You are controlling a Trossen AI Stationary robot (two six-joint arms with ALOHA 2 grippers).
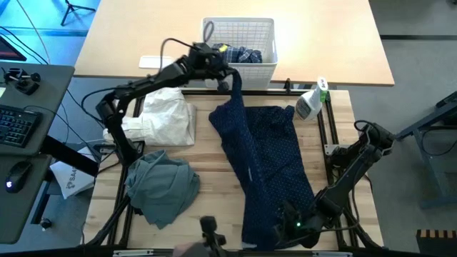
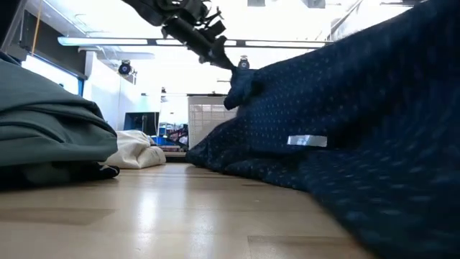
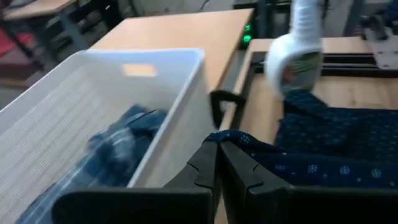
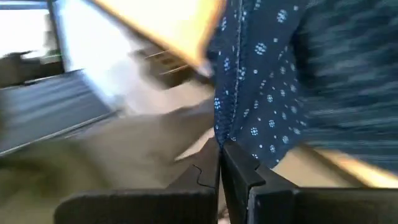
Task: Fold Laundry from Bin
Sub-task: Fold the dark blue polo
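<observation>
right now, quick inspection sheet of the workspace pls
surface: wooden table, mostly covered by cloth
job's things: navy dotted shirt stretched between both arms; plaid shirt in the white bin; white cloth and grey-green top on the table
clutter: spray bottle by the navy shirt
grippers: left gripper shut on the navy shirt near the bin; right gripper shut on the hem at the near edge
cables: cable loop over the bin
surroundings: keyboard and mouse on a side desk

— What else sits around here?
— A spray bottle [image 1: 311, 102] stands on the wooden counter [image 1: 207, 178]; off its edge stand a keyboard [image 1: 16, 126] and a mouse [image 1: 17, 173].
</observation>
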